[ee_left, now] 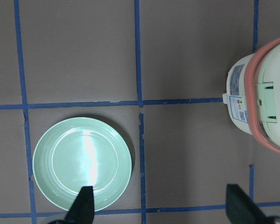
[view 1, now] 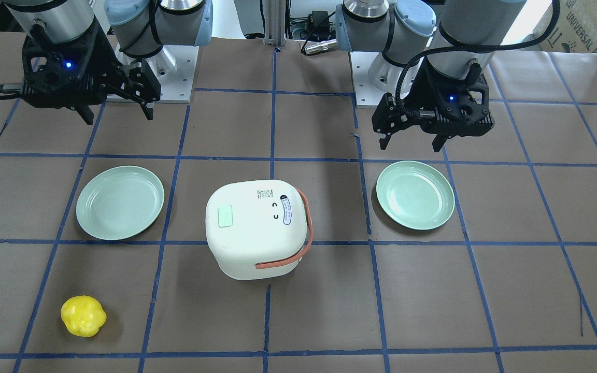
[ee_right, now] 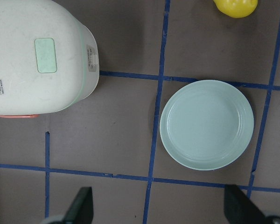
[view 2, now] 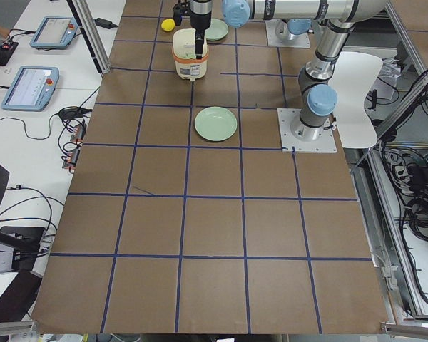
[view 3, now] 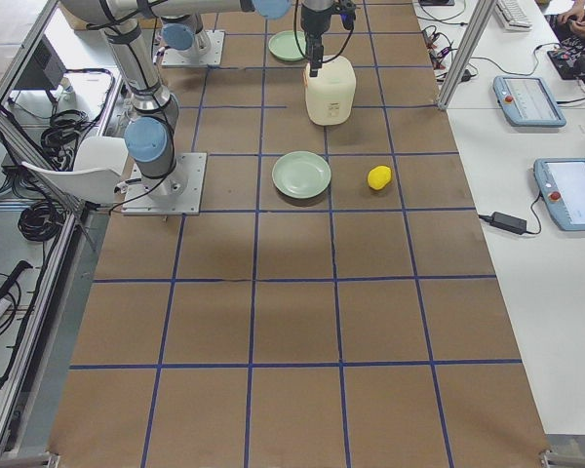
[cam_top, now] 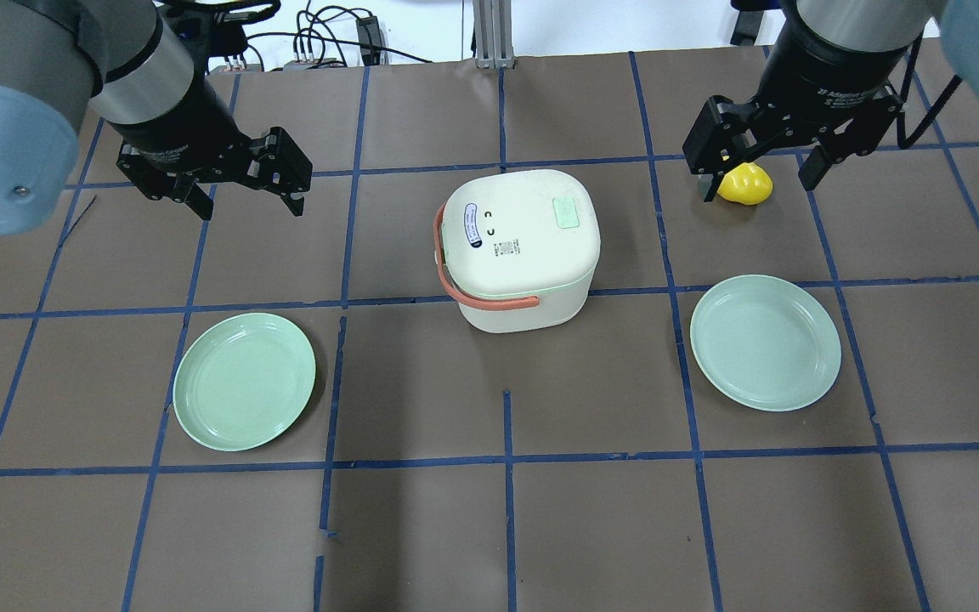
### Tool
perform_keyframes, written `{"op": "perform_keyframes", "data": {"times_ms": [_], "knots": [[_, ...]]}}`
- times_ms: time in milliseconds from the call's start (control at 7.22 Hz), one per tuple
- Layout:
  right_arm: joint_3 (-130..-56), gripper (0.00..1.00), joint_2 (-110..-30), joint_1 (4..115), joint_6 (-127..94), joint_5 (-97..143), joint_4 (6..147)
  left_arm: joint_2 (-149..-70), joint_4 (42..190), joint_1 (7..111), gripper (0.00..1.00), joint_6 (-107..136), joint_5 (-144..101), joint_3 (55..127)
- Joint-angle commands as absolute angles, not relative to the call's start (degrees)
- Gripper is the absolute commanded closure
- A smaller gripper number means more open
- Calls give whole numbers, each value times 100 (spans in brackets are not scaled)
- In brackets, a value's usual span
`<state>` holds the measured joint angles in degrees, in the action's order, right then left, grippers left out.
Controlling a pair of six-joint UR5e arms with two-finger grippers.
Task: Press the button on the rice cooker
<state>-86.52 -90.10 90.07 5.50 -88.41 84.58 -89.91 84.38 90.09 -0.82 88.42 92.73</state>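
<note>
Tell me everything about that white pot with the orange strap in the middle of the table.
The rice cooker is a squat, rounded-square white box, plastic by its look. Its lid is shut and carries a pale green patch and small printed labels. An orange strap handle lies folded down around one side. It stands upright on the brown table, between the left plate and the right plate, touching neither. The left gripper and right gripper hang clear of it.
</note>
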Motion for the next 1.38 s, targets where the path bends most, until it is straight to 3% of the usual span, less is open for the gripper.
{"op": "perform_keyframes", "data": {"times_ms": [0,1246], "knots": [[-8666,0,-8974,9009,545,-8842,8464,-8991,8437,9009,0,-79,8842,9272],[-8666,0,-8974,9000,729,-8833,8552,-8991,8437,9009,0,-88,8842,9272]]}}
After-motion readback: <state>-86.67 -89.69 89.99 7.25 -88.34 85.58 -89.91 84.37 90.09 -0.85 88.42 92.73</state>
